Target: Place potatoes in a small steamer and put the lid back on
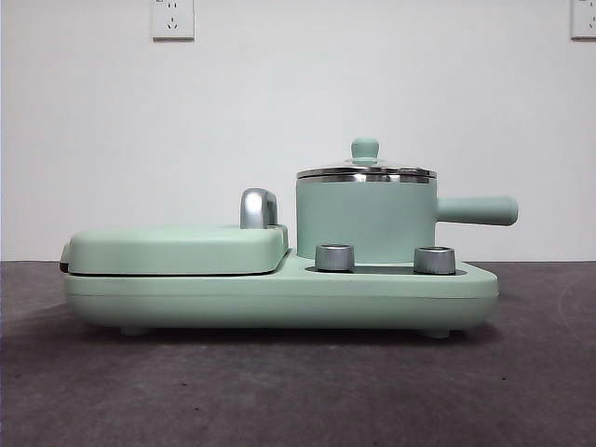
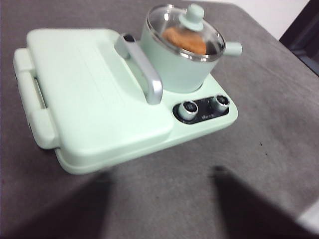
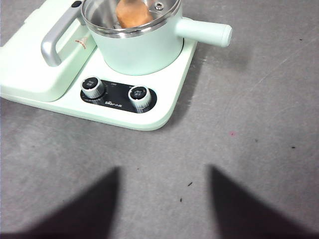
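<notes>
The small steamer [image 1: 365,223] stands on the right of a mint-green cooker base [image 1: 279,298], its straight handle [image 1: 477,210] pointing right. The glass lid [image 1: 365,173] with its mint-green knob sits on the steamer's rim. In the left wrist view the potato [image 2: 185,40] lies inside the steamer [image 2: 174,69], seen through the lid [image 2: 167,22]. The right wrist view also shows the potato [image 3: 133,14] in the steamer [image 3: 139,50]. My left gripper [image 2: 159,209] and right gripper [image 3: 164,209] are both open and empty, held back above the table in front of the cooker. Neither shows in the front view.
The flat hinged griddle section [image 1: 177,250] fills the base's left half, with a steel handle [image 1: 258,208] beside the steamer. Two steel dials [image 1: 334,257] [image 1: 434,260] sit on the base below the steamer. The dark grey table [image 1: 298,391] surrounds the cooker.
</notes>
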Controlling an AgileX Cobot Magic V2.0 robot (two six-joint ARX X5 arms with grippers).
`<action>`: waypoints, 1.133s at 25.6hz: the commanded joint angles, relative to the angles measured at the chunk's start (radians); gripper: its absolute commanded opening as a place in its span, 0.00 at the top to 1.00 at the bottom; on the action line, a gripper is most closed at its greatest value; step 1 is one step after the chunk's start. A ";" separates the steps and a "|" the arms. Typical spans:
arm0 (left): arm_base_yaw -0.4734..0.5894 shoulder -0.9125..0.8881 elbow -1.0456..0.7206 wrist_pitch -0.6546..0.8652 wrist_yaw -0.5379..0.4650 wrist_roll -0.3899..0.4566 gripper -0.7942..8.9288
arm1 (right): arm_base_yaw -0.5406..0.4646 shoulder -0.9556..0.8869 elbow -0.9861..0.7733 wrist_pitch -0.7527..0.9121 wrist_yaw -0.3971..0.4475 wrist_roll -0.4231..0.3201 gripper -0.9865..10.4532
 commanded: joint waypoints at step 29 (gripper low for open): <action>0.285 -0.350 -0.560 0.494 -0.255 0.239 0.91 | 0.005 -0.005 0.007 0.019 -0.044 -0.015 0.88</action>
